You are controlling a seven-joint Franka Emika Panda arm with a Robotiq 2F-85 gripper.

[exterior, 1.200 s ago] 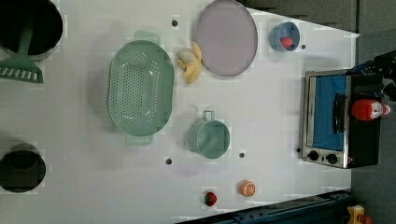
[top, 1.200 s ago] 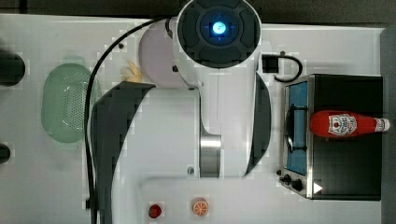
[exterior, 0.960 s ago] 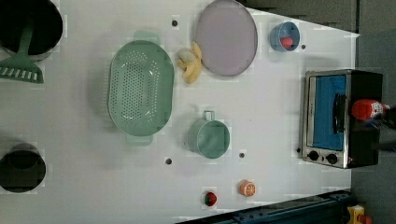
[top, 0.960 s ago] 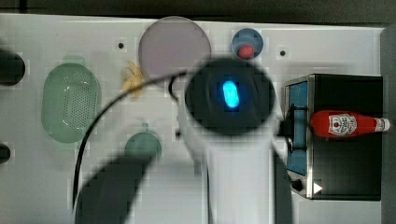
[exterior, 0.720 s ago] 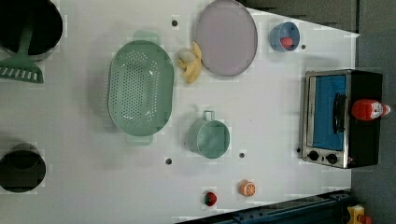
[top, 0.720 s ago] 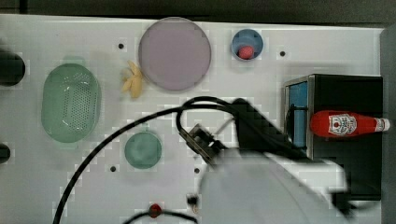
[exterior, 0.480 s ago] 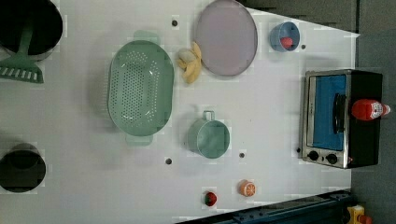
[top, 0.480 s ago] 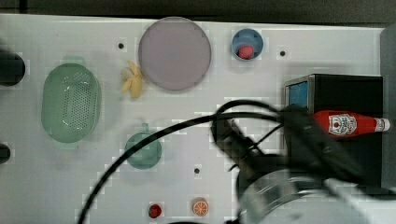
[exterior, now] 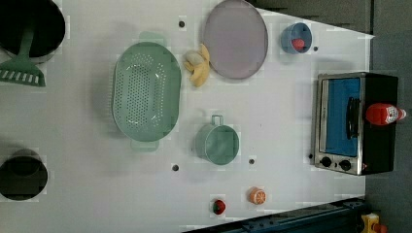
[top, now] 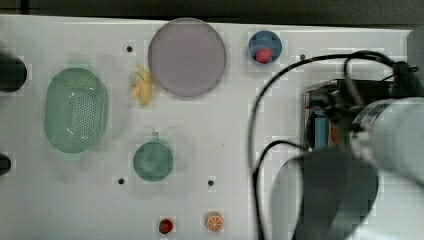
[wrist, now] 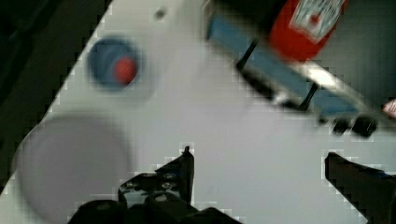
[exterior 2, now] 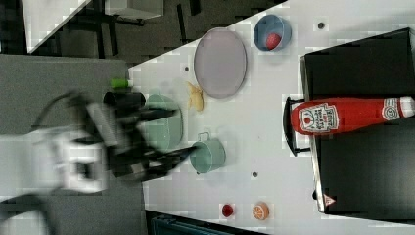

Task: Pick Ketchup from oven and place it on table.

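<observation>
The Ketchup (exterior: pixel 384 114) is a red bottle with a white label, lying on its side on the oven's black top (exterior: pixel 381 141). It also appears in the right view (exterior 2: pixel 342 115) and, blurred, in the wrist view (wrist: pixel 310 23). The oven (exterior 2: pixel 362 58) has its blue glass door (exterior: pixel 342 116) closed. My gripper (wrist: pixel 259 163) is open, its fingers wide apart with nothing between them, hovering over the white table (wrist: pixel 219 116) short of the oven front (wrist: pixel 280 70). In the top view my arm (top: pixel 380 135) covers most of the oven (top: pixel 315 100).
On the table (exterior: pixel 272 126) stand a green colander (exterior: pixel 145 90), a purple plate (exterior: pixel 235 39), a banana (exterior: pixel 197 68), a blue bowl with a red fruit (exterior: pixel 296 39), a teal cup (exterior: pixel 217 143), an orange (exterior: pixel 256 195) and a small red fruit (exterior: pixel 218 206). Black cable (top: pixel 260 125) trails from the arm.
My arm has swung across the top view from its upper middle to its right side, and now covers the oven and bottle there. The Ketchup has not moved.
</observation>
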